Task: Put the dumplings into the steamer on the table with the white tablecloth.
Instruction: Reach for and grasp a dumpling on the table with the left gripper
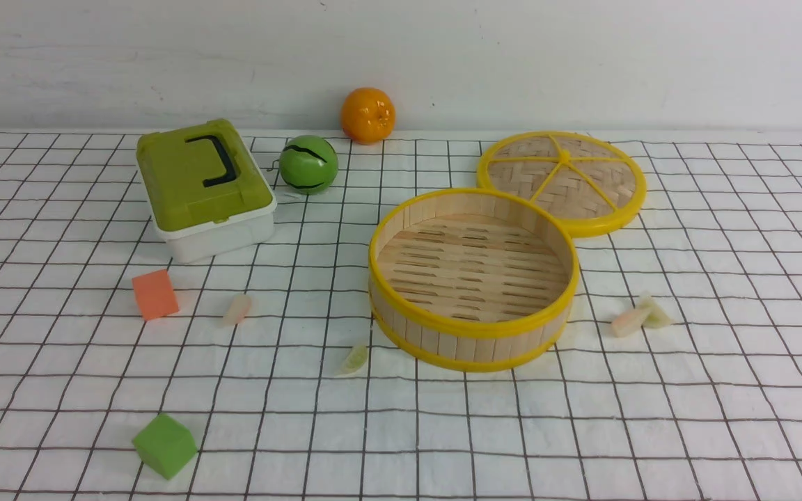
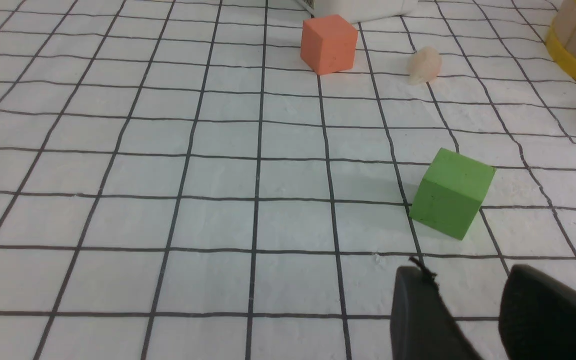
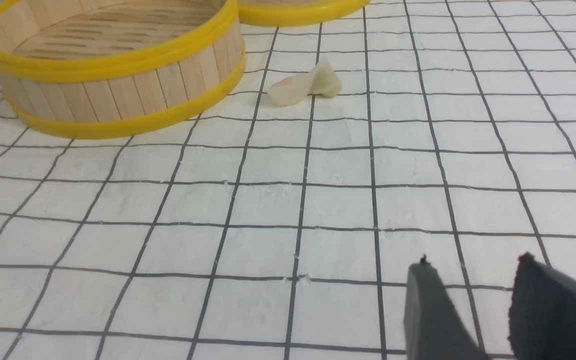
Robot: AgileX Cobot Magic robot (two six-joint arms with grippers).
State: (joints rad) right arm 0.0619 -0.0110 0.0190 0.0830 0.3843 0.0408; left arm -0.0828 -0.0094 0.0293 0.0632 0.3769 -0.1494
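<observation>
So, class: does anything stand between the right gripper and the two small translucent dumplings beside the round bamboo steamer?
Nothing visible: only bare grid-printed white tablecloth separates the right gripper from the dumpling pair, which lies beside the yellow-rimmed steamer.

Open room spans the near right of the white, black-gridded worktop (image 1: 721,417), a free lane up to the round bamboo-slat steamer (image 1: 470,346) with yellow rims. On the left, an orange foam cube (image 1: 154,294), a green foam cube (image 1: 164,445) and a green-lidded white plastic box (image 1: 205,188) narrow the approach. A flat woven disc (image 1: 561,182) with yellow spokes seems to touch the steamer's far side, closing that gap.
</observation>
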